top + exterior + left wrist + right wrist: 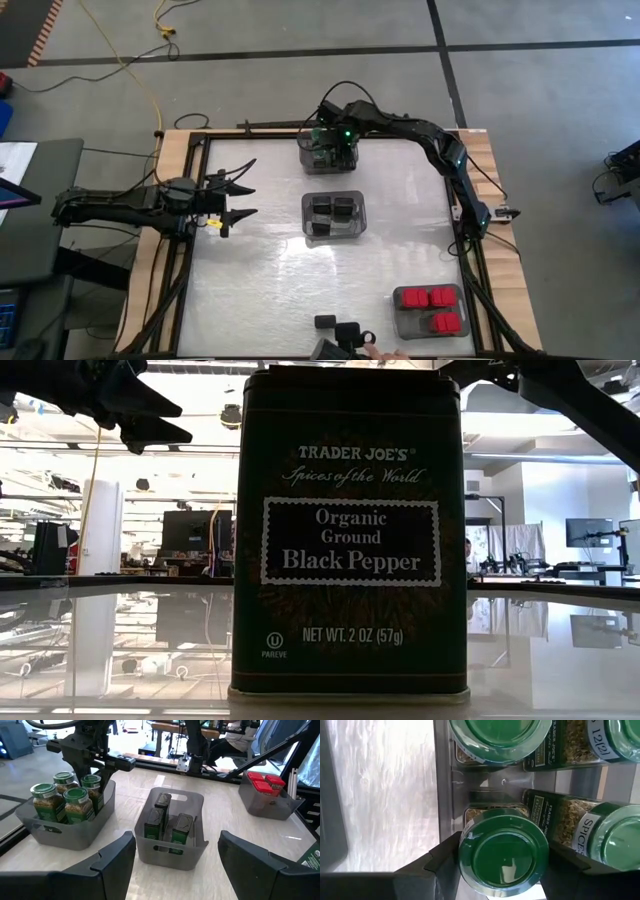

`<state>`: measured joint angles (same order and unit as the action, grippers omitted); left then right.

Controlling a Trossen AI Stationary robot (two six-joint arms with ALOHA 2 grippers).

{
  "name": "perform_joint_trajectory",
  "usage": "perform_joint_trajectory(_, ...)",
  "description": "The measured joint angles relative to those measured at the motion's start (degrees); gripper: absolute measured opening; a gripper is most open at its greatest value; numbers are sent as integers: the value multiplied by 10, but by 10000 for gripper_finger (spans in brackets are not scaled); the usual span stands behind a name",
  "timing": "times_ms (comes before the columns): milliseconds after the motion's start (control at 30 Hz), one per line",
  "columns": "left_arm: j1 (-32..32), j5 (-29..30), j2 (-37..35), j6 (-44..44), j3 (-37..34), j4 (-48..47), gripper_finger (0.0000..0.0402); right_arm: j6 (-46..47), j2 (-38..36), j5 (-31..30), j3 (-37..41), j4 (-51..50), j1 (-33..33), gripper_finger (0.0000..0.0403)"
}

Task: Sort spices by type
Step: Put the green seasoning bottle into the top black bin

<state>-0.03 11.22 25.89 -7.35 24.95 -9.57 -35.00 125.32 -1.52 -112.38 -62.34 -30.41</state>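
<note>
Where tin (350, 530) reads "Organic Ground Black Pepper".

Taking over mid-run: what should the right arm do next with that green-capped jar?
Probably open and lift clear. The right gripper has its fingers around the green-capped jar, already inside the bin beside the other green-capped jars.

Bright overhead light puts white glare streaks on the table (290, 270) below the middle bin (335, 216). Behind the black pepper tin (350, 530) the room is washed out, backlighting its dim, sharp label
</note>
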Motion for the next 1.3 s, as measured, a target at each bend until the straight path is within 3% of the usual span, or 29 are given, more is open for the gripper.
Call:
perform_joint_trajectory(700, 0, 0, 0, 0, 0, 0, 270, 6, 0, 0, 0, 2, 0, 256)
perform_joint_trajectory(1300, 0, 0, 0, 0, 0, -1, 270, 7, -3, -2, -8, -6, 0, 347)
